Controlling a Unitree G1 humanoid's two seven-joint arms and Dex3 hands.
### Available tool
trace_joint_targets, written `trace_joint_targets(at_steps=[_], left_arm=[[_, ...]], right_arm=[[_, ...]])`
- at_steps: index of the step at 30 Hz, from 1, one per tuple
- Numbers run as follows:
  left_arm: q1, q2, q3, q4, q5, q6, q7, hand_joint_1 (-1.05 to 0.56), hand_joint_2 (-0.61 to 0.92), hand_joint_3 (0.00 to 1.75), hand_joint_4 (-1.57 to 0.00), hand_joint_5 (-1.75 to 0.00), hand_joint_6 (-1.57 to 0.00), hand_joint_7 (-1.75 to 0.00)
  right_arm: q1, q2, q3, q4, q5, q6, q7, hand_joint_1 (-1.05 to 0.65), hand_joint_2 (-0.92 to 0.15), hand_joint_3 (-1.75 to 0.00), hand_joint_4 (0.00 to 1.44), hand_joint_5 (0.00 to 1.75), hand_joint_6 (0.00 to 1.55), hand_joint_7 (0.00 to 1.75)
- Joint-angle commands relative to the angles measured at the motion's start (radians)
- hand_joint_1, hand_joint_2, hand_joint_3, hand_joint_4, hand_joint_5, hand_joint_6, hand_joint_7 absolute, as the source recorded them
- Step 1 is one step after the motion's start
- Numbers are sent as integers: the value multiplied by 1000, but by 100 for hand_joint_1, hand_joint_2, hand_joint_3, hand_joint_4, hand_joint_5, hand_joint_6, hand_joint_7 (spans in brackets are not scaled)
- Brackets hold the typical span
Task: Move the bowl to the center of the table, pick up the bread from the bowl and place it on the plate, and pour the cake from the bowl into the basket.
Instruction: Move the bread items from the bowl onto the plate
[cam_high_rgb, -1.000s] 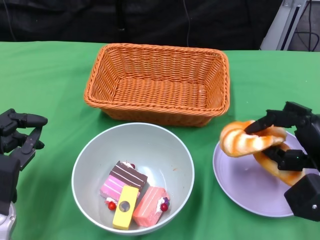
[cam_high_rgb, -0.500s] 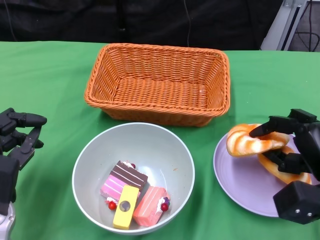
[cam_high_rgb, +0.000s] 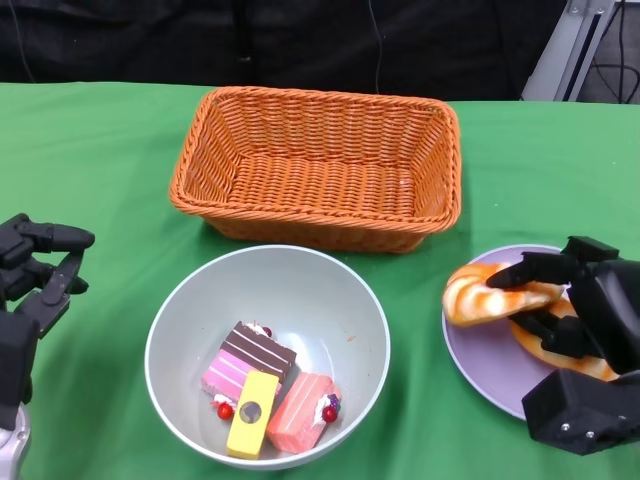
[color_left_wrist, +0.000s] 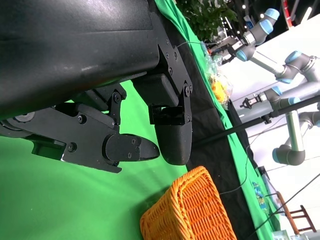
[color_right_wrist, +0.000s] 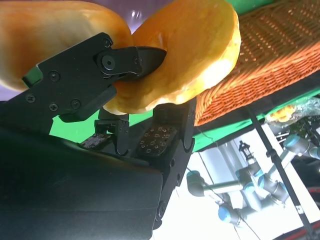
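Observation:
A grey bowl (cam_high_rgb: 330, 300) sits near the table's front middle with several cake pieces (cam_high_rgb: 262, 388) inside. Behind it stands an orange wicker basket (cam_high_rgb: 318, 165), which holds nothing. At the right, my right hand (cam_high_rgb: 585, 315) grips an orange-and-white bread (cam_high_rgb: 485, 293) low over the left edge of a purple plate (cam_high_rgb: 478, 350). The right wrist view shows the bread (color_right_wrist: 185, 55) pinched between the fingers (color_right_wrist: 127, 55). My left hand (cam_high_rgb: 35, 275) hovers at the left edge with its fingers closed and nothing in it (color_left_wrist: 135, 145).
Green cloth (cam_high_rgb: 110, 160) covers the table. A dark backdrop runs along the far edge. The left wrist view shows the basket (color_left_wrist: 192, 212) and other robot arms (color_left_wrist: 270, 30) beyond the table.
My right hand has drawn back toward the front and lowered the bread closer to the plate. The left hand, bowl and basket have not moved.

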Motion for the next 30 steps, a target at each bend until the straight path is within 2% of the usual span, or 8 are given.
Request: trace_joint_targets(at_steps=[1, 5, 9, 18, 22, 24, 30], left_arm=[[10, 14, 4, -8, -5, 0, -10, -11, 92, 31, -86, -125, -90, -88], [9, 13, 5, -7, -7, 0, -13, -11, 92, 31, -86, -125, -90, -88], [6, 15, 4, -2, 2, -2, -3, -10, 92, 31, -86, -126, -90, -88], [6, 17, 3, 2, 9, -2, -1, -11, 92, 30, -87, -126, -90, -88], [4, 13, 10, 2, -10, 4, -20, -11, 92, 32, -87, -126, -90, -89], [4, 15, 8, 4, -6, 0, -16, -11, 92, 32, -87, -126, -90, -89], [3, 19, 7, 6, -1, 2, -10, -11, 92, 32, -87, -126, -90, -89]], right_arm=[[5, -11, 3, 3, 29, 29, 48, -3, -78, -36, 89, 121, 109, 45], [21, -12, 2, -26, 72, 38, 146, -2, -81, -30, 88, 118, 110, 40], [49, -17, 6, -87, 102, 66, 232, -2, -89, -11, 88, 116, 116, 26], [115, -24, -7, -241, 136, 173, 345, -5, -91, -2, 88, 102, 118, 15], [141, -25, -17, -300, 149, 221, 384, -8, -89, -1, 87, 101, 118, 13], [153, -23, -24, -328, 157, 241, 398, -9, -89, -1, 84, 109, 119, 11], [162, -27, -23, -356, 151, 253, 375, -9, -90, 0, 83, 116, 119, 10]])
